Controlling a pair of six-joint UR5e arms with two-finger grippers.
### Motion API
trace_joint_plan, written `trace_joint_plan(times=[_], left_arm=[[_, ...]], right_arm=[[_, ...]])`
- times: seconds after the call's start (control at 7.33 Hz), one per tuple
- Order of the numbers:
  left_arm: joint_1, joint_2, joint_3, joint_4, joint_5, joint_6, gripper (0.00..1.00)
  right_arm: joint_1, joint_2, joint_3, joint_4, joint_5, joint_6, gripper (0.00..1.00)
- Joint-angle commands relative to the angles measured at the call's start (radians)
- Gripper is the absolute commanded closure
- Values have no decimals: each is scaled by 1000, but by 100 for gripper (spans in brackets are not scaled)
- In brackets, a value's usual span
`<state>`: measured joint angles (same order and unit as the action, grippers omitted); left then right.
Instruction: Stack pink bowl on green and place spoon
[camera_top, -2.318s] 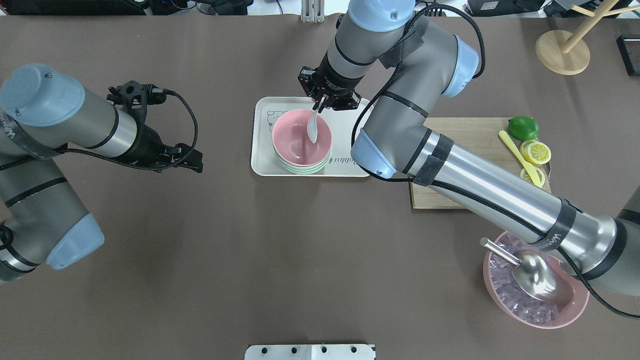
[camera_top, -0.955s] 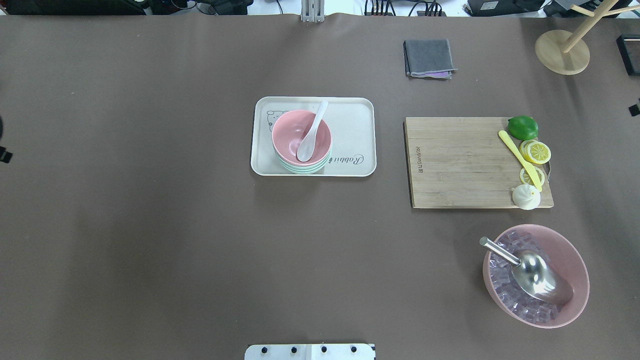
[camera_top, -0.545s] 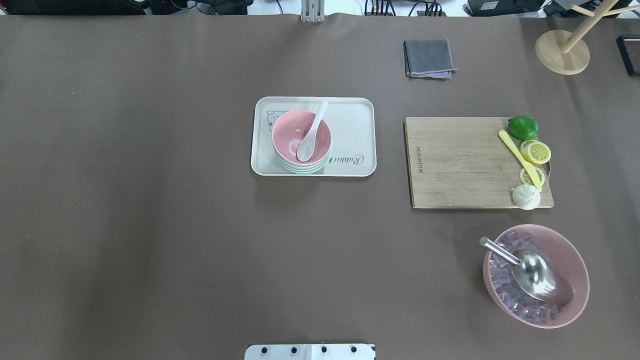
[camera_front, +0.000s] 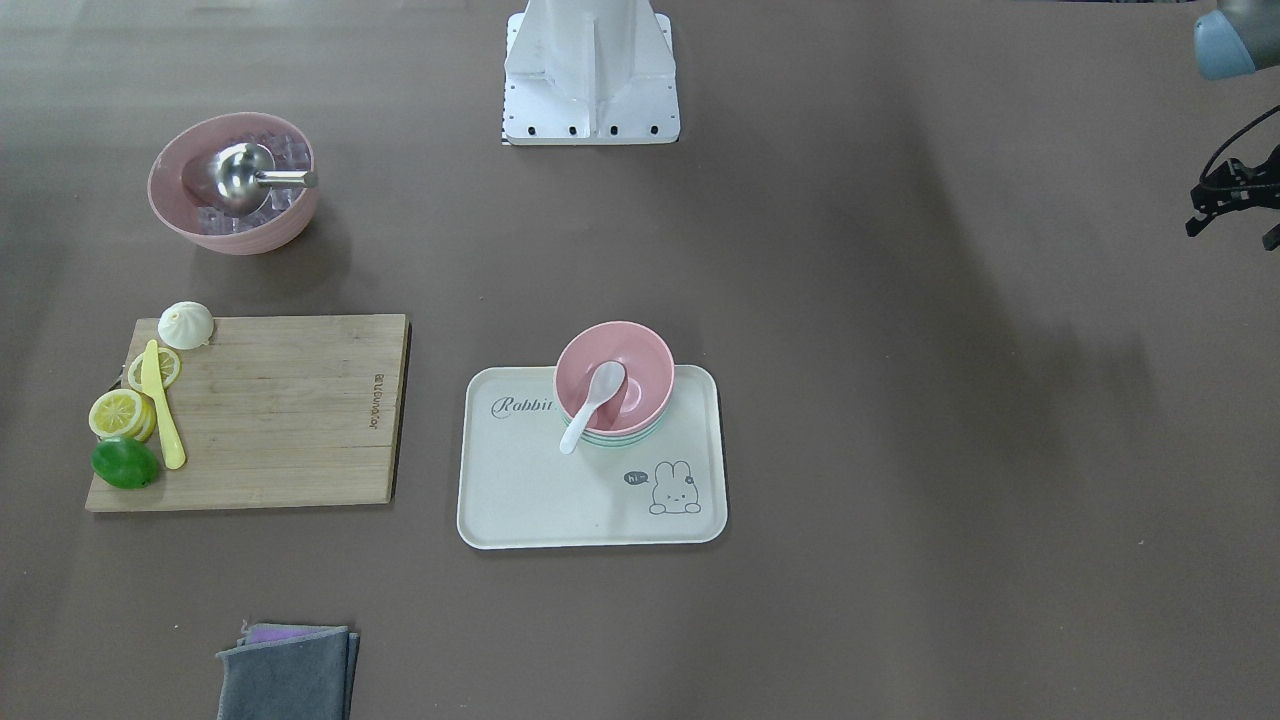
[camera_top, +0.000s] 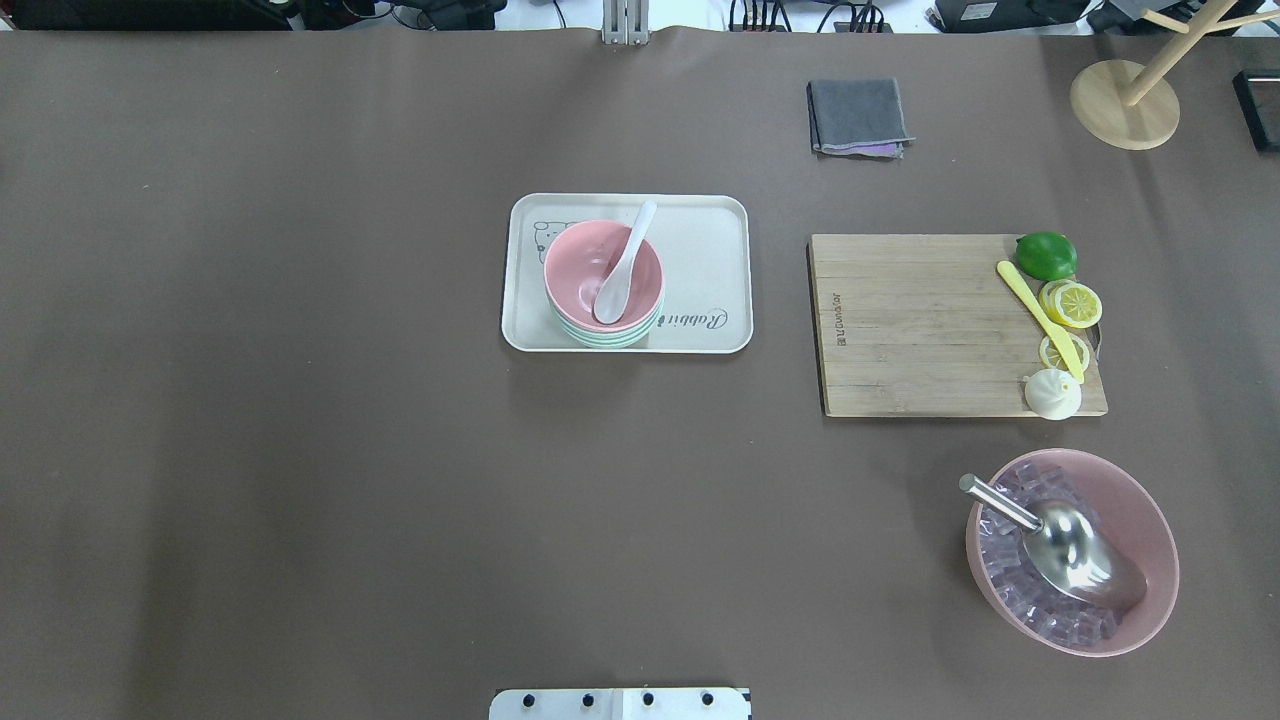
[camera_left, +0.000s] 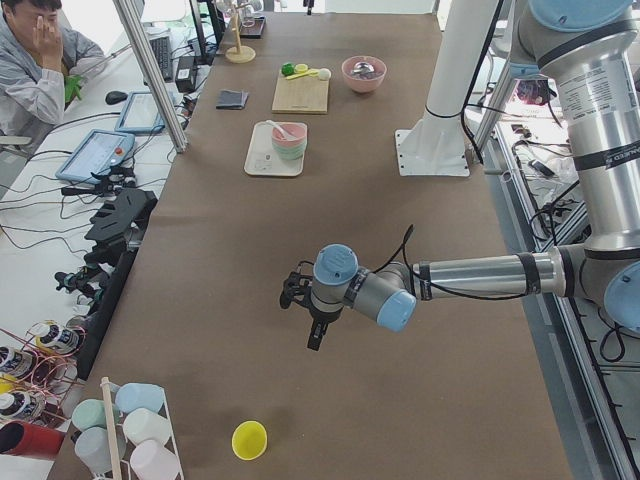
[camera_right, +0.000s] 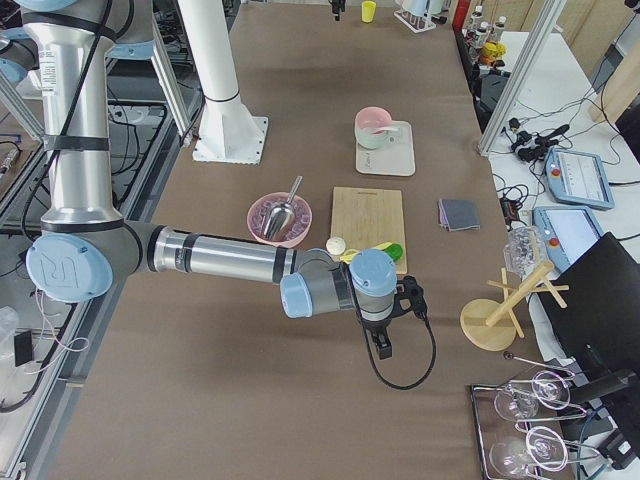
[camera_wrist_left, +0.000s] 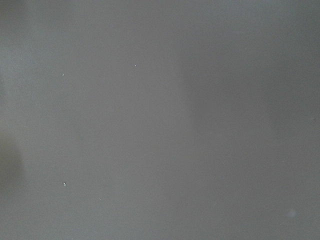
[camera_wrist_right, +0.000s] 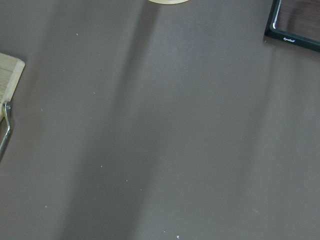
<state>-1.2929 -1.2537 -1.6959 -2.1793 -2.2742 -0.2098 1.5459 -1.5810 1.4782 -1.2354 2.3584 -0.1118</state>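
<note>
Pink bowl (camera_top: 585, 275) nested on green bowl (camera_top: 612, 340), left part of tray (camera_top: 705, 250), mid-table. Spoon (camera_top: 620, 278) lies scoop-down in the pink bowl, handle over the far rim. Left gripper (camera_left: 313, 338) well off left, right gripper (camera_right: 383, 347) well off right; claw opening can't be told on either.

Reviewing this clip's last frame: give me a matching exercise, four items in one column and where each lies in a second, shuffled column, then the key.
Column one:
1. white ceramic spoon
2. steel scoop
3. yellow plastic knife
4. folded grey cloth

Column two:
A. on the wooden cutting board
B. on the bare brown table
C. in the small pink bowl, which sits on the green bowl on the cream tray
D. in the large pink bowl of ice cubes

Pairs: 1-C; 2-D; 3-A; 4-B.
</note>
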Motion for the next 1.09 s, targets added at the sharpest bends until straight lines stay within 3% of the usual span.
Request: trace_joint_plan(times=[0.0,0.27,0.41,0.95], left_arm=[[-5,-13,4,1,-55,-2,2],[-25,-38,5,7,-65,-49,2],[-25,-67,7,6,-74,-168,2],[-28,-70,13,3,-70,-180,2]], right_arm=[[3,-2,5,-2,-2,3,0],[0,4,5,-10,-1,17,0],[-9,9,2,-10,-4,21,0],[-12,22,34,-12,-8,116,0]])
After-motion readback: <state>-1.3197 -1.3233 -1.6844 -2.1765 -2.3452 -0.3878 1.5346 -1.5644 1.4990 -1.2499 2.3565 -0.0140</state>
